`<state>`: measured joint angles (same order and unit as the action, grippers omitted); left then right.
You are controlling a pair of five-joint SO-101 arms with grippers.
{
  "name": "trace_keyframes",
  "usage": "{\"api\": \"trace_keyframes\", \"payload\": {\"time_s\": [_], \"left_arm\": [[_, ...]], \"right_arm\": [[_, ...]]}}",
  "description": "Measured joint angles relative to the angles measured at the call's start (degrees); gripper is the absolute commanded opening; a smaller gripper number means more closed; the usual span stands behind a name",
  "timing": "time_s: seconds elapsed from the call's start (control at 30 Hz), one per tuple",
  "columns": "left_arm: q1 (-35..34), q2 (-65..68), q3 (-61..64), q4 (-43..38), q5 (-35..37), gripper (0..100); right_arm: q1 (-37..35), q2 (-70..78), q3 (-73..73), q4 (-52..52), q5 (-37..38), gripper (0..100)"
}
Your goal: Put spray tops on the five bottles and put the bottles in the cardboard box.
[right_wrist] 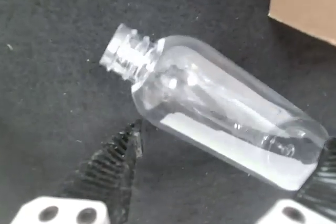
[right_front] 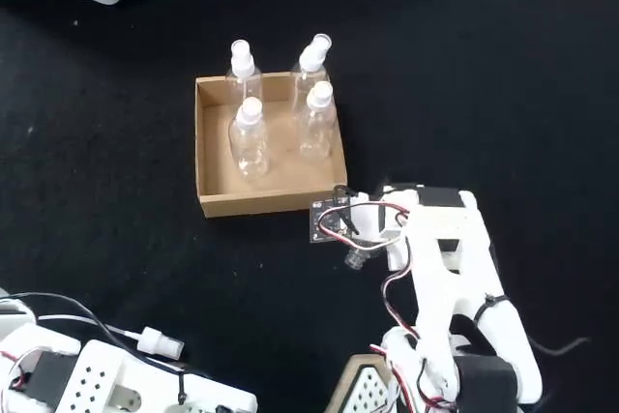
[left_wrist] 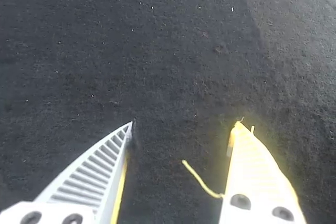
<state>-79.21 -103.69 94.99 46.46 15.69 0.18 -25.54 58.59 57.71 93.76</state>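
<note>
Right gripper [right_wrist: 231,142] is spread wide and low over the black cloth tabletop [right_front: 116,191]. Its 2 dark ridged jaws sit either side of a clear plastic bottle with a bare threaded neck [right_wrist: 220,114]. It has not yet closed on the bottle, and I can't tell whether either jaw touches it.

That bottle lies on its side on the cloth, just off the front corner of the shallow brown cardboard box [right_front: 251,204]. It looks empty, so I'd judge it light, with thin smooth walls. It would likely skid or roll under a glancing push and dent under a hard squeeze. I'd take it across the round body just below the shoulder, where the wall should be stiffer. The threads need to stay free for the top.

From its base the right arm stretches toward the box, wrist tipped down over the bottle. Left gripper [left_wrist: 184,129] hangs open over bare cloth with nothing between its jaws. A white spray top [right_front: 160,342] lies close beside that arm. 4 capped clear bottles [right_front: 250,137] stand at the box, at least 2 of them inside.
</note>
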Motion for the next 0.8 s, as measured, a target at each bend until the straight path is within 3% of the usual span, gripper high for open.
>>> {"api": "trace_keyframes", "payload": {"time_s": [0.37, 0.63, 0.8], "left_arm": [[0.0, 0.0, 0.0, 0.0, 0.0, 27], [0.0, 0.0, 0.0, 0.0, 0.0, 27], [0.0, 0.0, 0.0, 0.0, 0.0, 27]], "right_arm": [[-1.9, 0.0, 3.8, 0.0, -0.2, 43.6], [-2.1, 0.0, 3.8, 0.1, -4.4, 43.6], [-3.3, 0.0, 3.8, 5.0, -5.2, 43.6]]}}
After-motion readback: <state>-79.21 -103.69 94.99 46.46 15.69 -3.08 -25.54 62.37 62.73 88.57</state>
